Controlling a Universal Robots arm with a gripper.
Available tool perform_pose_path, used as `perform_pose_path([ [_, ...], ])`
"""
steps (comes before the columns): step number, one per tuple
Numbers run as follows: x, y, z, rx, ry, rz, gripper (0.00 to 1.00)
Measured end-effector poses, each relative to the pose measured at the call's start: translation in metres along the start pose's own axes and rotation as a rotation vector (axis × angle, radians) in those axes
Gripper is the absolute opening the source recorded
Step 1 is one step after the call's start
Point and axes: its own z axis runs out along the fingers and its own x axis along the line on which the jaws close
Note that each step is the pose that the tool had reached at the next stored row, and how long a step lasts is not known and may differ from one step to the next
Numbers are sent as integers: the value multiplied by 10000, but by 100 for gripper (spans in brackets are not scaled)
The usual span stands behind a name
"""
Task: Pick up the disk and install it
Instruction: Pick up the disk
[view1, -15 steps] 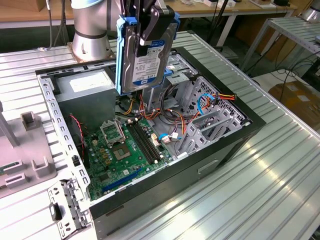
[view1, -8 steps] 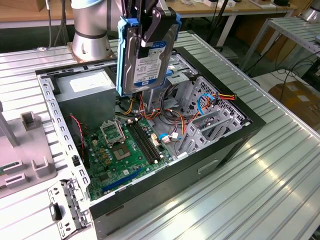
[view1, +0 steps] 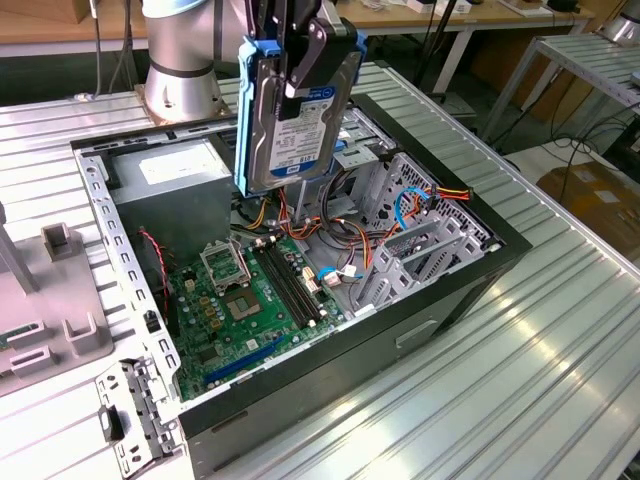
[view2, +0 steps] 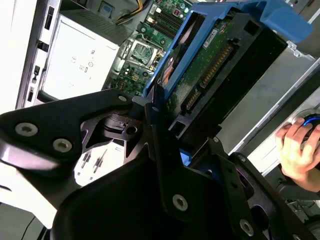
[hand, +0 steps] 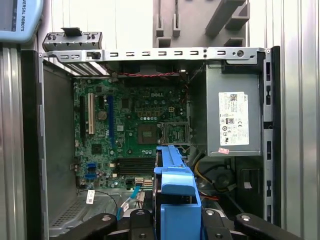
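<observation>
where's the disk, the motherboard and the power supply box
disk (view1: 290, 150), exterior view, on its white label
motherboard (view1: 222, 322), exterior view, on its green board
power supply box (view1: 170, 205), exterior view, on its grey side

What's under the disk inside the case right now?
The disk, clamped in the gripper, hangs over the open computer case. Below its lower edge are a bundle of cables and the motherboard. The disk itself covers whatever lies directly beneath it.
</observation>
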Motion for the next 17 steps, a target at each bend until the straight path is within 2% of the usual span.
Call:
perform_pose_path([
  [17, 130, -5, 3, 0, 0, -1, 36],
])
